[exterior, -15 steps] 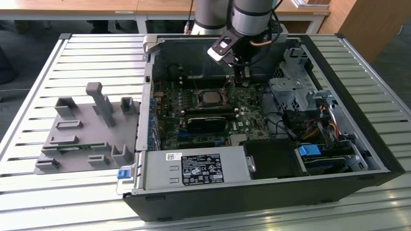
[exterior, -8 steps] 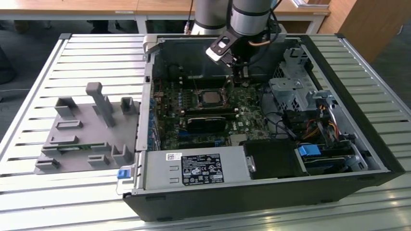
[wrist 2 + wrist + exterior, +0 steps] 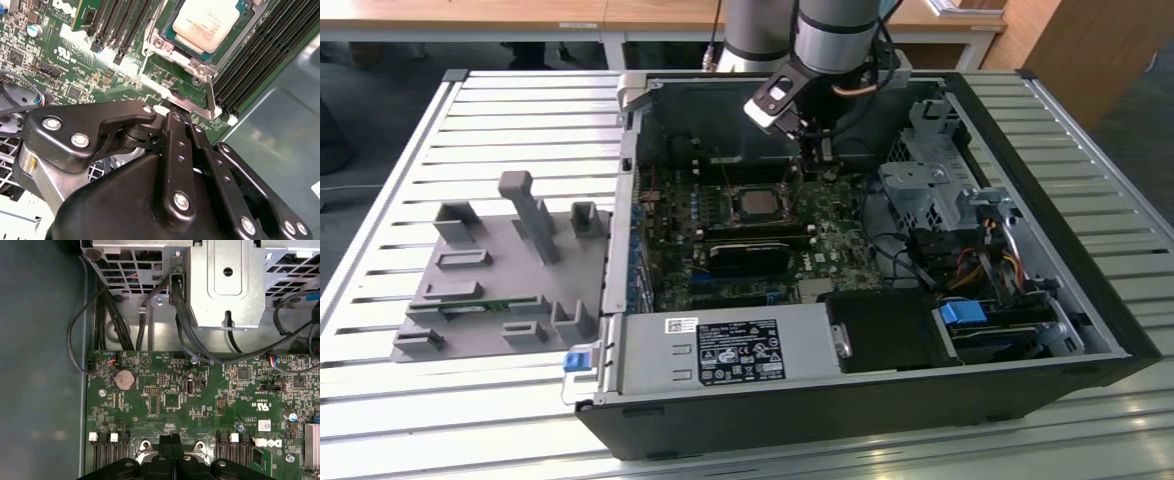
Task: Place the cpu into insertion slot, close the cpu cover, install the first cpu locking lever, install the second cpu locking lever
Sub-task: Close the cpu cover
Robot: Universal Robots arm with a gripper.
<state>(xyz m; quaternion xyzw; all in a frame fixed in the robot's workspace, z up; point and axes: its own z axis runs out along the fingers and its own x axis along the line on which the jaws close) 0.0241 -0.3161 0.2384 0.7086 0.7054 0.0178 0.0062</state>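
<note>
The cpu point(image 3: 206, 22) has a silver-grey top and lies flat in the insertion slot on the green motherboard point(image 3: 165, 390); the slot itself is mostly hidden under it. The silvery cpu cover point(image 3: 192, 65) lies down around the chip. A thin metal locking lever point(image 3: 212, 97) runs along the cover's near edge. My gripper point(image 3: 172, 107) is shut, with the black fingertips point(image 3: 176, 441) pressed together just at that edge of the socket; whether they touch the lever I cannot tell. In the exterior view the gripper point(image 3: 811, 150) hangs inside the open computer case, just behind the cpu point(image 3: 754, 203).
Black memory slots point(image 3: 260, 50) flank the socket. A metal drive cage point(image 3: 927, 195) with cables stands at the exterior view's right and a power supply point(image 3: 727, 352) in front. A grey fixture tray point(image 3: 494, 275) lies on the slatted table at the exterior view's left.
</note>
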